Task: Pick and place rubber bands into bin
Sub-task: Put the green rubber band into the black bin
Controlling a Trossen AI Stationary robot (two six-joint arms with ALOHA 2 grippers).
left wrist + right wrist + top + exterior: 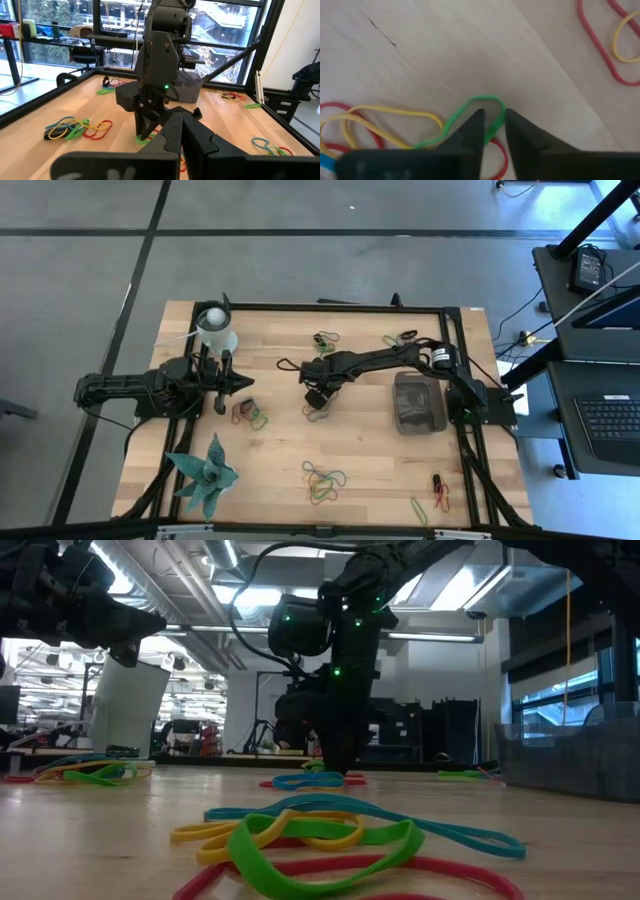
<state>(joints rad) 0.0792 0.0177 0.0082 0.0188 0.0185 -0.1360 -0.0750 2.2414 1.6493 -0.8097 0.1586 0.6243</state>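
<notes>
Right pincer (493,131), left of the bin (418,402), nearly closed around a green band (470,114): squeeze fully, then lift straight

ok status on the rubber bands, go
Right gripper down on table, pinching green band. Left gripper waiting by white cup. Bin unobstructed.

Wooden table (280,455) bears rubber bands (323,480), bin (418,402), cup (216,330).

White cup (216,328) far-left; spiky green plant (205,473) near-left.
</notes>
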